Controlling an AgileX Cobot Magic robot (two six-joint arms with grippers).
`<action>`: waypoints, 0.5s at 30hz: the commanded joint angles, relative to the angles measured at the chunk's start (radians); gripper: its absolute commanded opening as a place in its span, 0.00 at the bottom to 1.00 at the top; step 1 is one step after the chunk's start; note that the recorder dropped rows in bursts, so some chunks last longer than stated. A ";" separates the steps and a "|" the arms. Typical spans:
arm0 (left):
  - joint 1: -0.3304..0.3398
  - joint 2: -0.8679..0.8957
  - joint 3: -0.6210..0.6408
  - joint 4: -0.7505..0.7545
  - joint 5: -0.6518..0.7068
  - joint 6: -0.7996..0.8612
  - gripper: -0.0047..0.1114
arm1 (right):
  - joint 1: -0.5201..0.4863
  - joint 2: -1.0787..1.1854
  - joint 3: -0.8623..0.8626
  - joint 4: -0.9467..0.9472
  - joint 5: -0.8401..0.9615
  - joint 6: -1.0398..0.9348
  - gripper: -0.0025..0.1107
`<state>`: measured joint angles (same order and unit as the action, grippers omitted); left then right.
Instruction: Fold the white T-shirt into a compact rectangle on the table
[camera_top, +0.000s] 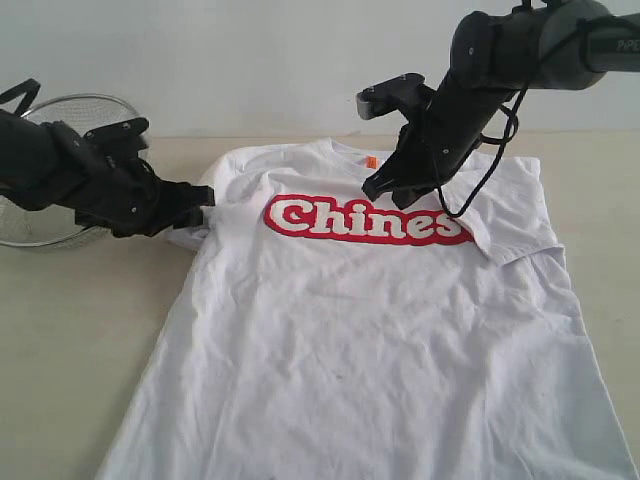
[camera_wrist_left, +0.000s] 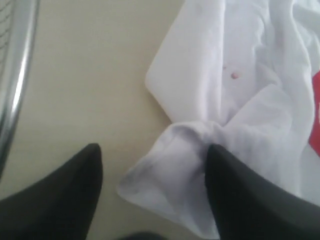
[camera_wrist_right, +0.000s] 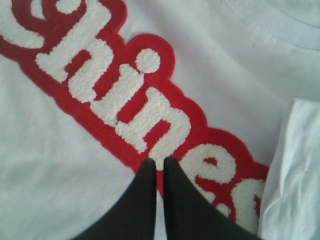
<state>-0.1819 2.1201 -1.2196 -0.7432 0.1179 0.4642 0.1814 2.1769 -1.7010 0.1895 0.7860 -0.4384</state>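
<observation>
the white t-shirt (camera_top: 370, 330) is spread face up on the table (camera_top: 80, 330), one sleeve folded in over the end of the red lettering (camera_top: 365, 220). the left tool (camera_wrist_left: 154, 148) is half open and closing at the other sleeve (camera_wrist_left: 185, 90), nothing gripped. the right tool (camera_wrist_right: 155, 161) is shut and empty over the lettering.
</observation>
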 joint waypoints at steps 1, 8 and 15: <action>-0.002 0.002 -0.003 -0.008 0.009 -0.001 0.33 | -0.003 -0.002 -0.006 -0.002 0.010 -0.005 0.02; -0.002 0.002 -0.015 -0.006 0.039 0.004 0.08 | -0.003 -0.002 -0.006 -0.020 0.013 0.029 0.02; -0.025 -0.028 -0.118 0.003 0.121 0.163 0.08 | -0.003 -0.002 -0.006 -0.040 0.036 0.043 0.02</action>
<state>-0.1866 2.1201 -1.3018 -0.7432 0.2206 0.5526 0.1814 2.1769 -1.7010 0.1687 0.8079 -0.4016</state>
